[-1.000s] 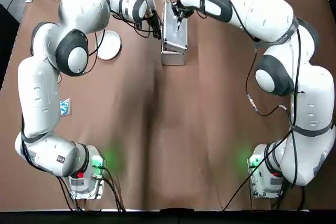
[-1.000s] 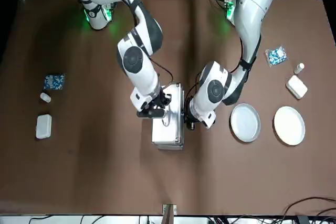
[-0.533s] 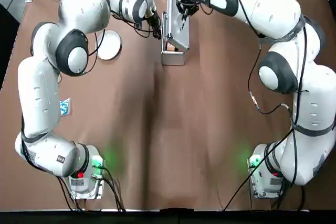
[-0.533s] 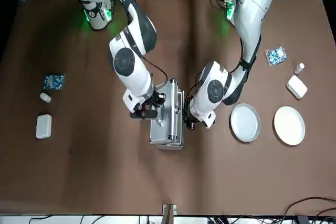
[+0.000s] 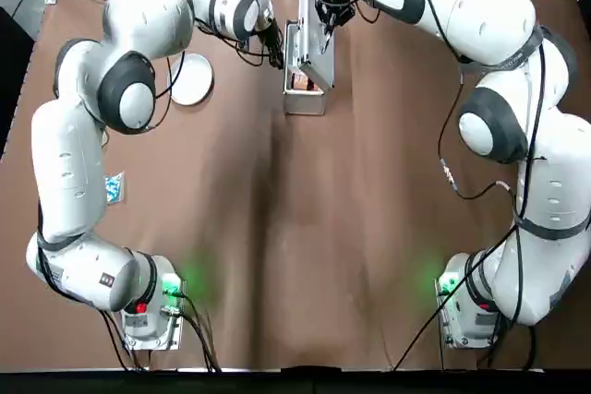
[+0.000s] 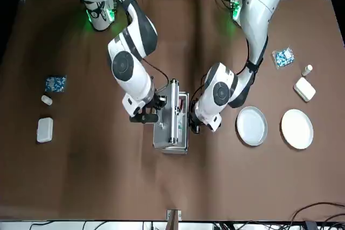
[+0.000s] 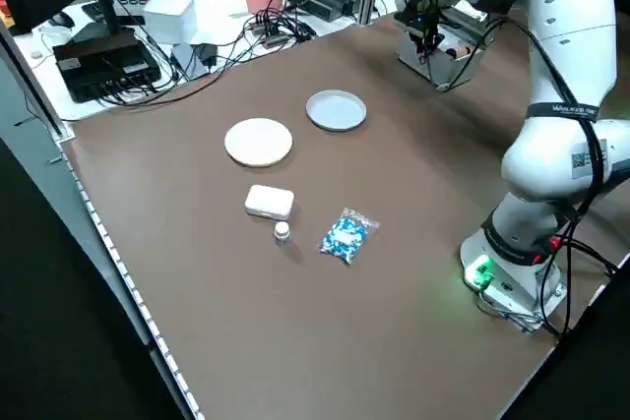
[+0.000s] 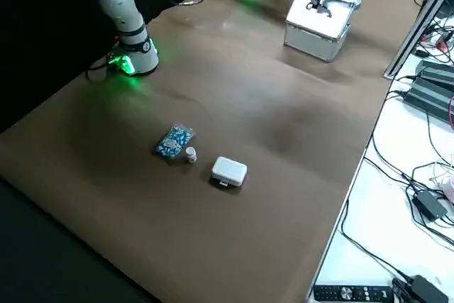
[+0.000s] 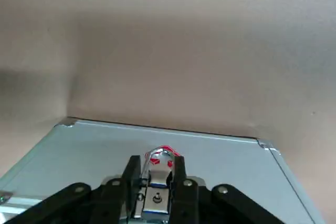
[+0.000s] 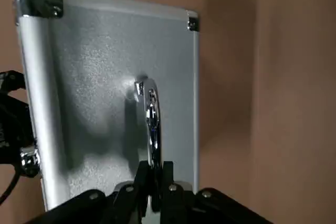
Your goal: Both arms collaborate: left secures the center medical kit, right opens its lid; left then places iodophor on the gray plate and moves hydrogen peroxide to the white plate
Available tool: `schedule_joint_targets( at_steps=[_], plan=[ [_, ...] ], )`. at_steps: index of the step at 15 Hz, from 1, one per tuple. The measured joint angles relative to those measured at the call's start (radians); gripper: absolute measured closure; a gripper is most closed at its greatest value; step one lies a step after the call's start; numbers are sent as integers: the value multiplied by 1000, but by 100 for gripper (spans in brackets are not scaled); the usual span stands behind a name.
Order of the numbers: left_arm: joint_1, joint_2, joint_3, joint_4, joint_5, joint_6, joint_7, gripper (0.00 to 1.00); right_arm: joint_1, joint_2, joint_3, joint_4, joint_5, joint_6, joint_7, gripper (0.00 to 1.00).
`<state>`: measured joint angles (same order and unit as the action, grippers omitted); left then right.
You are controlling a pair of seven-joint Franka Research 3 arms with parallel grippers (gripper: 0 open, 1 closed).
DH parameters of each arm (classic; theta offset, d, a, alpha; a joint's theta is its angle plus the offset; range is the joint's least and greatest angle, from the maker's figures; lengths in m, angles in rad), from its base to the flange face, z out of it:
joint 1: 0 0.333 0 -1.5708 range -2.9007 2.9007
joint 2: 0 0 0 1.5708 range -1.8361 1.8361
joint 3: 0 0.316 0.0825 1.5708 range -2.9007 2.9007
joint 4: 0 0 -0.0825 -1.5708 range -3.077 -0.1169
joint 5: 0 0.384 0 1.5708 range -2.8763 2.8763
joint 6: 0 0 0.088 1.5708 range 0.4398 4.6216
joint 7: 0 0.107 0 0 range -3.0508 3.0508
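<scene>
At the far middle of the bench (image 6: 81, 176), away from the arm bases, stands the medical kit (image 6: 170, 139), a silver-white metal case whose lid (image 5: 314, 48) is raised steeply, tilted up on the side toward the left arm, so that a narrow strip of the inside shows with something reddish in it. The right gripper (image 6: 144, 114) sits against the lid's outer face, and in its wrist view its two black fingers are pressed together on the slim handle (image 10: 151, 116) that runs along the lid's middle. The left gripper (image 6: 195, 126) is at the opposite long side of the case, touching it; its wrist view shows the fingers (image 9: 179, 178) pinched on a small metal latch with a red mark on the kit's side wall. The gray plate (image 6: 252, 125), rimmed and pale, lies just beside the left arm's wrist toward the bench's left edge, and the white plate (image 6: 297, 129), flatter and creamier, lies next to it, nearer that edge. Near the left edge also lie a small white box (image 6: 305, 89), a tiny whitish bottle (image 6: 307, 70) and a blue-and-white packet (image 6: 283, 56). Near the right edge lie another white box (image 6: 45, 130), a tiny bottle (image 6: 47, 99) and a blue packet (image 6: 55, 83). The iodophor and the hydrogen peroxide cannot be told apart in these views.
</scene>
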<state>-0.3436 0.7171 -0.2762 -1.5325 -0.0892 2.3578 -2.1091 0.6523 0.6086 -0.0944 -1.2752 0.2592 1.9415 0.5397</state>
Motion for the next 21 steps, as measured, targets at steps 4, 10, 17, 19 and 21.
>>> schedule_joint_targets(
  at_steps=[4,10,17,19,21],
  plan=[
    [0,0,0,0,0,0,0,70,-26,-12,-1,-8,1,-45,-22,87],
    [0,1,1,0,1,0,-1,70,-69,-28,-4,-47,27,-77,-110,87],
    [0,1,1,0,1,-1,-1,70,-95,19,-10,-96,29,-51,-226,68],
    [-1,2,2,1,4,-3,-1,70,-101,54,-10,-97,27,-38,-257,61],
    [-1,2,2,1,4,-3,-1,70,-107,62,-12,-97,25,-46,-272,43]
  ],
)
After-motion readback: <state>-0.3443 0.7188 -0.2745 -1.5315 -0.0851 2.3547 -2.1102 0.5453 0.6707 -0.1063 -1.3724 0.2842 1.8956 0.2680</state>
